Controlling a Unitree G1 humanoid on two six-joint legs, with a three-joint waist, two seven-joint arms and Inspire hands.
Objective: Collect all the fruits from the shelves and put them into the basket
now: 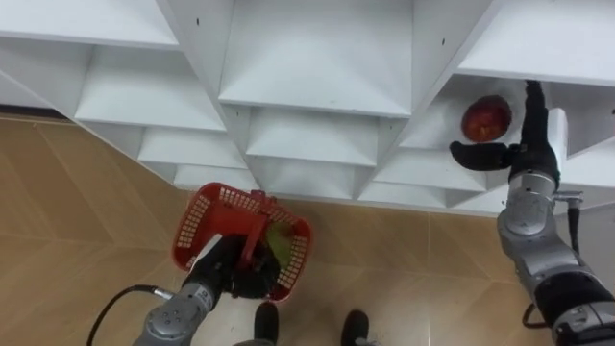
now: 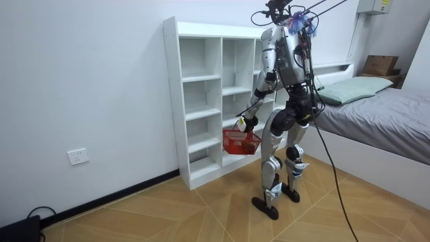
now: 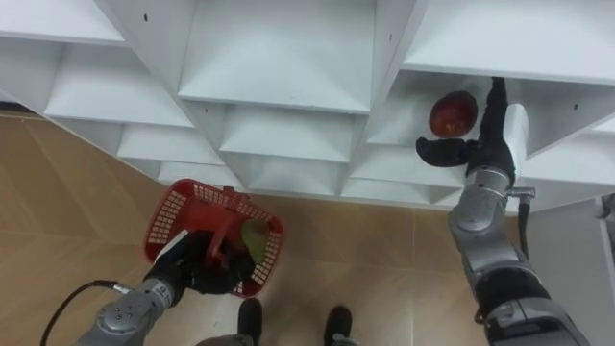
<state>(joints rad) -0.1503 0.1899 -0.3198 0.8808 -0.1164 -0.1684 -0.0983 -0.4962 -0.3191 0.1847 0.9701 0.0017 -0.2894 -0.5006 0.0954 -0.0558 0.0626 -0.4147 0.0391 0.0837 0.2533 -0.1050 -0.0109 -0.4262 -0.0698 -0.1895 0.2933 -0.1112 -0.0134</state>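
Closet [image 1: 317, 67]: apple [image 1: 486, 117] on right shelf.
Right robot hand [image 1: 524, 151]: apart, beside apple.
Left robot hand [image 1: 231, 274]: clamped on basket [image 1: 197, 223].
Risk: nudged apple may roll away.

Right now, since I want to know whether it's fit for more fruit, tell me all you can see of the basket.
The basket is red, plastic by its look, with latticed walls and a red handle. It hangs over the wooden floor, before the closet's lower shelves, from the left hand, whose fingers curl round the handle. A yellow-green fruit lies inside.
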